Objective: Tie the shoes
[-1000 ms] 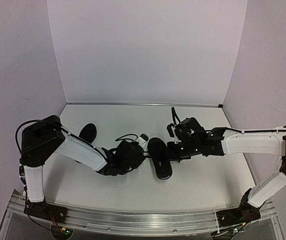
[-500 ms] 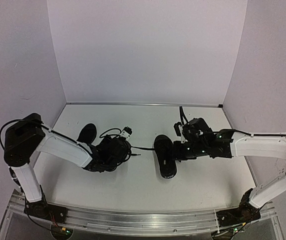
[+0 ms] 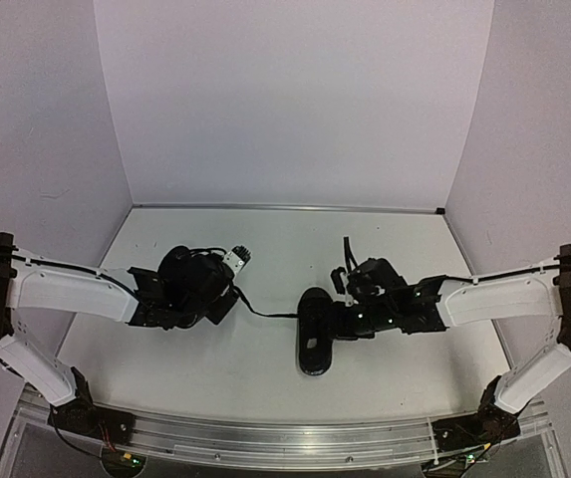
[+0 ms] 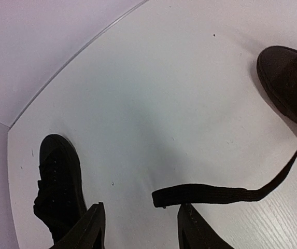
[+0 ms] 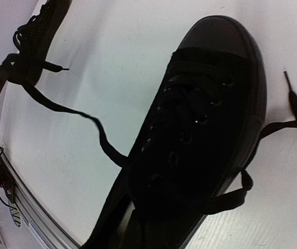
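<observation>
My left fingers (image 4: 88,231) stood apart and clamped nothing. A loose lace end (image 4: 205,194) hung above the tabletop (image 4: 153,104) right at their tips. My right fingers (image 3: 346,313) sat right beside one shoe, and I could not tell how far open they were. I counted two shoes: one (image 3: 312,339) mid-tabletop, the other (image 3: 173,263) by the left wrist, well apart.

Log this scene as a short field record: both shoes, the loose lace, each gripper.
left shoe: small black low-top lace-up shoe, close beside left gripper
centre shoe: matching black shoe, no bow visible
lace: flat black lace, runs from centre shoe to left gripper
left gripper: open, lace end loose between fingers
right gripper: at centre shoe, open or shut unclear
</observation>
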You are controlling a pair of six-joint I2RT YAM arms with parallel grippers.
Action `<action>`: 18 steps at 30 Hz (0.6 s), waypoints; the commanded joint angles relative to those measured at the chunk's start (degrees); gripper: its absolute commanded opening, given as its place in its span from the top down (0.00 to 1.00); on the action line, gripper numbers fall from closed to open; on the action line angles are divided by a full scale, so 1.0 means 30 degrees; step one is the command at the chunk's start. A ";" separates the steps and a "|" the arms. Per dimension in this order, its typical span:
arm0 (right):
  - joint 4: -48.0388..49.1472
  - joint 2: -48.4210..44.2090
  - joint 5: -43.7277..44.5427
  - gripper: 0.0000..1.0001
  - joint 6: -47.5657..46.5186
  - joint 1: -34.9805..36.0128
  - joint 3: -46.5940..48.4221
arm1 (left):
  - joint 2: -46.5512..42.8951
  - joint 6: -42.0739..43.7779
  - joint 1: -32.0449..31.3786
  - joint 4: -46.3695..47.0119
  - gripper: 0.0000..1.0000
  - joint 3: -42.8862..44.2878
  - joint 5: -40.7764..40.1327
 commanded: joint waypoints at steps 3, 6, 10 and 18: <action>0.3326 0.0747 -0.0658 0.68 0.1583 0.0734 0.0494 | 0.0164 -0.1405 0.0211 -0.3060 0.38 0.0614 0.3051; 0.3078 -0.0464 -0.0646 0.39 0.1600 0.0760 -0.0108 | -0.0135 -0.1710 0.0332 -0.3915 0.23 0.0769 0.4146; 0.1467 -0.3197 0.0638 0.20 0.0943 0.0720 -0.0609 | -0.0665 -0.2172 0.0675 -0.5501 0.13 0.1243 0.5379; -0.2233 -0.4366 0.2442 0.15 -0.1474 -0.2042 -0.0193 | -0.2352 -0.3572 0.2871 -0.5841 0.01 0.1004 0.9031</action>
